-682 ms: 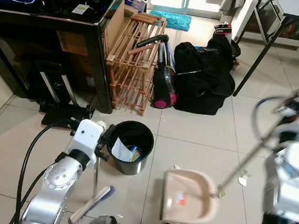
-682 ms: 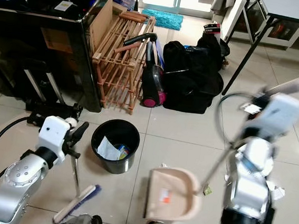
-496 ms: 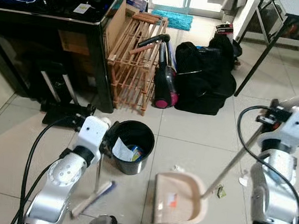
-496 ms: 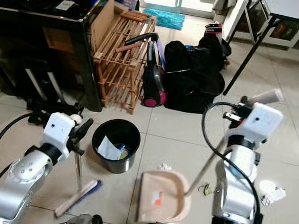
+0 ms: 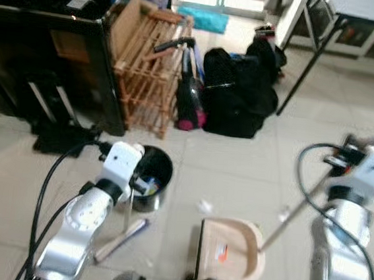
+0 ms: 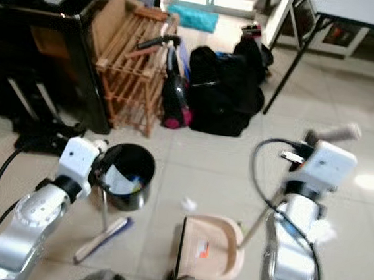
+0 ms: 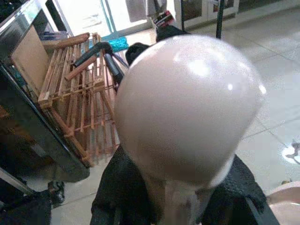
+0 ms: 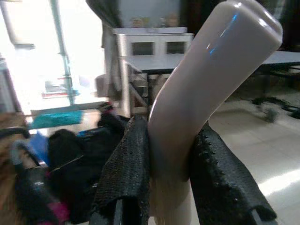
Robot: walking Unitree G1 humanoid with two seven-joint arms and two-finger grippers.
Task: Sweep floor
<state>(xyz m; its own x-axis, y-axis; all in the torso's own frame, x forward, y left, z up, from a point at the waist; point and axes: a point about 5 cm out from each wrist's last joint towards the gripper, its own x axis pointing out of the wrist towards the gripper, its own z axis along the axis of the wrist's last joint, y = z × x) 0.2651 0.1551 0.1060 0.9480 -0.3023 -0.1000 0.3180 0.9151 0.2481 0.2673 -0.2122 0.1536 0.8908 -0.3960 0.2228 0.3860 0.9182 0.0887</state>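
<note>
left eye view: blurry. left gripper [image 5: 132,182] sits beside the black bin [image 5: 148,184], clamped on the thin upright handle of the broom [image 5: 122,239], whose brush head lies tilted on the tile floor [image 5: 237,168] below the bin. right gripper [image 5: 344,155] is raised at the right, closed on the top of the dustpan handle [image 5: 292,213], which slopes down to the beige dustpan [image 5: 228,258] resting on the floor in front of the robot. a small white scrap [image 5: 204,206] lies on the tiles just above the dustpan mouth, probably crumpled paper. behind: wooden rack [image 5: 146,70] leaning on a black cabinet [image 5: 53,54], a vacuum cleaner [image 5: 186,90] and black bag [image 5: 237,95].

right eye view: same scene. bin has white paper inside. an orange bit shows in the dustpan tray. teal mat [image 6: 193,18] by the doorway at top, table leg [image 6: 289,54] running diagonally.

left wrist view: the rounded pale broom handle tip [image 7: 187,110] is close up, gripped between the two black fingers [image 7: 117,187] pressing its neck from both sides. rack and vacuum behind.

right wrist view: the beige dustpan handle end pinched between the black textured fingers [image 8: 124,173], both pads touching it. black bag and bright doorway in the background.
</note>
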